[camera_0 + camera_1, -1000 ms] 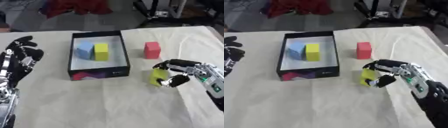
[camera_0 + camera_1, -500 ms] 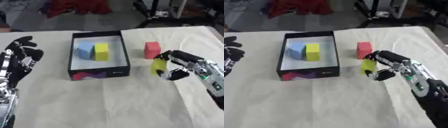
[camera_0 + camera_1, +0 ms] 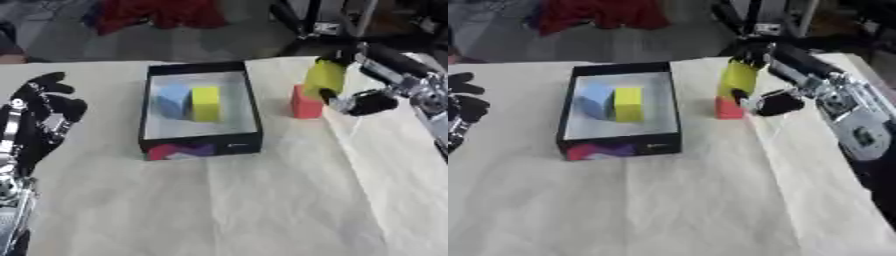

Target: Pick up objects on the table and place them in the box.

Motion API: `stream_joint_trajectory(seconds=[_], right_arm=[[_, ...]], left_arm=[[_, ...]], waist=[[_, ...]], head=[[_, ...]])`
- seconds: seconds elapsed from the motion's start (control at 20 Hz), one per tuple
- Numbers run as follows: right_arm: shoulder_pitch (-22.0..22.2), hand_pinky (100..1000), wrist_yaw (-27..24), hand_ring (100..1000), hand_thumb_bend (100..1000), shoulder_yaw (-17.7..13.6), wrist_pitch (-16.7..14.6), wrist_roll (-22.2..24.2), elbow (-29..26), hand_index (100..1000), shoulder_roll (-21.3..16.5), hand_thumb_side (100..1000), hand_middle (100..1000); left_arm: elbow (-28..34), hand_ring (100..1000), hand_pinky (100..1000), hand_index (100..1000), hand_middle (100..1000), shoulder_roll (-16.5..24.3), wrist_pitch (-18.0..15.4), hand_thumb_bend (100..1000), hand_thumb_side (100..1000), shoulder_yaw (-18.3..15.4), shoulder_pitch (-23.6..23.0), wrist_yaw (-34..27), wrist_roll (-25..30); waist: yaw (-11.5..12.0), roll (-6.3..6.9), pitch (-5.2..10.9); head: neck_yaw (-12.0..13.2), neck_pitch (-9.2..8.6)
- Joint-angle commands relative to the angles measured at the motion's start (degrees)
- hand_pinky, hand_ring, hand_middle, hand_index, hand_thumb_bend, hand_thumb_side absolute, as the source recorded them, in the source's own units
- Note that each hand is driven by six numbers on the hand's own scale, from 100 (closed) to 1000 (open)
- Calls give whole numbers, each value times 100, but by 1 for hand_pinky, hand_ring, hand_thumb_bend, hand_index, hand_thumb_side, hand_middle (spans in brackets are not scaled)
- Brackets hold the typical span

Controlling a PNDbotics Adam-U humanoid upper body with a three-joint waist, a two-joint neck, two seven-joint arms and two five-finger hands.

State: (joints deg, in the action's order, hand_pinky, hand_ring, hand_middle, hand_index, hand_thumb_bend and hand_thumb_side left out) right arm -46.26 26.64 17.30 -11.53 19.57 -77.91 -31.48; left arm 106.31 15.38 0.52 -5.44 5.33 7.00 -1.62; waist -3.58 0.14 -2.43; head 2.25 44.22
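Note:
My right hand [image 3: 366, 98] is shut on a yellow-green block [image 3: 325, 78] and holds it in the air, above a red block [image 3: 304, 107] that sits on the cloth right of the box. The black box [image 3: 199, 145] with a white floor stands at the centre. Inside it a blue block [image 3: 172, 100] and a yellow block [image 3: 206, 103] stand side by side. My left hand [image 3: 39, 118] rests open at the left edge, fingers up.
A cream cloth [image 3: 262, 200] covers the table. Beyond its far edge lie red fabric [image 3: 157, 12] and dark equipment legs [image 3: 315, 20].
My right hand has lifted the yellow-green block off the cloth and carried it up and away, to above the red block. The left hand has stayed put.

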Motion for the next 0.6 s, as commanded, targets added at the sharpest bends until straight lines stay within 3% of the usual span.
stream_joint_trajectory(seconds=[0.05,0.3,0.6], right_arm=[[-464,765,8,614,100,-200,91,28,401,643,42,284,292],[-1063,776,512,621,100,-440,19,1,1533,662,612,294,305],[-1383,787,1377,649,100,-743,-116,-197,2767,721,1325,315,368]], left_arm=[[124,569,603,802,602,-33,-29,851,653,47,141,-35,53],[169,569,603,803,602,-136,-64,854,653,144,282,-82,168],[193,567,602,802,601,-227,-78,861,652,241,398,-126,278]], waist=[[99,54,103],[407,98,50],[726,167,6]], head=[[-152,-10],[-499,-10],[-920,-10]])
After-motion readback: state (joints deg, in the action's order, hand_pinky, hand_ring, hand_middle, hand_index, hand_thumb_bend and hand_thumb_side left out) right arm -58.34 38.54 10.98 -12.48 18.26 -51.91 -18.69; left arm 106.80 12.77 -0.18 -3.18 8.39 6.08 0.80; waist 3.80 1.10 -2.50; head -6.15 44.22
